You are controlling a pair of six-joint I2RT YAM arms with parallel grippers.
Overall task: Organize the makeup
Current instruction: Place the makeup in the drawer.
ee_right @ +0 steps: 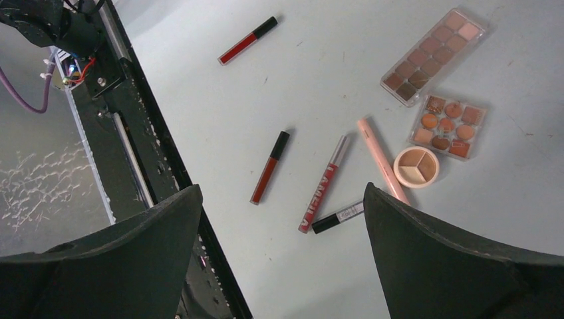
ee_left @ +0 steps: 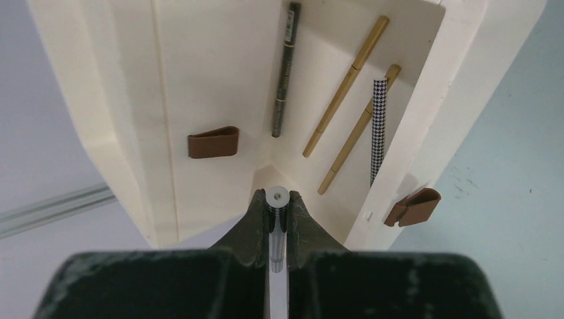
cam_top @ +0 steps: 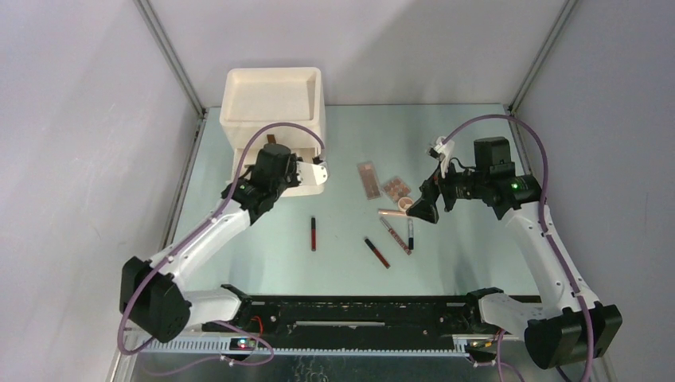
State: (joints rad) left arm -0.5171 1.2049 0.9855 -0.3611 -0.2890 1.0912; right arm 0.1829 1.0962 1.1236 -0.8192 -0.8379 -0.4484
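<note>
My left gripper (cam_top: 306, 169) is shut on a thin houndstooth pencil with a white end (ee_left: 278, 197) and holds it over the open drawer (ee_left: 219, 80) of the cream box (cam_top: 271, 103). A dark pencil (ee_left: 286, 70), two gold pencils (ee_left: 346, 86) and a houndstooth pencil (ee_left: 378, 129) lie in that drawer. My right gripper (cam_top: 420, 208) is open and empty above the loose makeup. Below it lie a long palette (ee_right: 433, 56), a square palette (ee_right: 449, 121), a round compact (ee_right: 416, 166), a pink tube (ee_right: 380, 156), a red gloss tube (ee_right: 324, 183), a black-capped tube (ee_right: 338, 217) and two dark-red tubes (ee_right: 269, 166) (ee_right: 248, 40).
The drawers have brown handles (ee_left: 213, 142) (ee_left: 412, 206). The black rail of the arm bases (cam_top: 358, 314) runs along the near edge. Grey walls with metal posts (cam_top: 171, 64) close the table on three sides.
</note>
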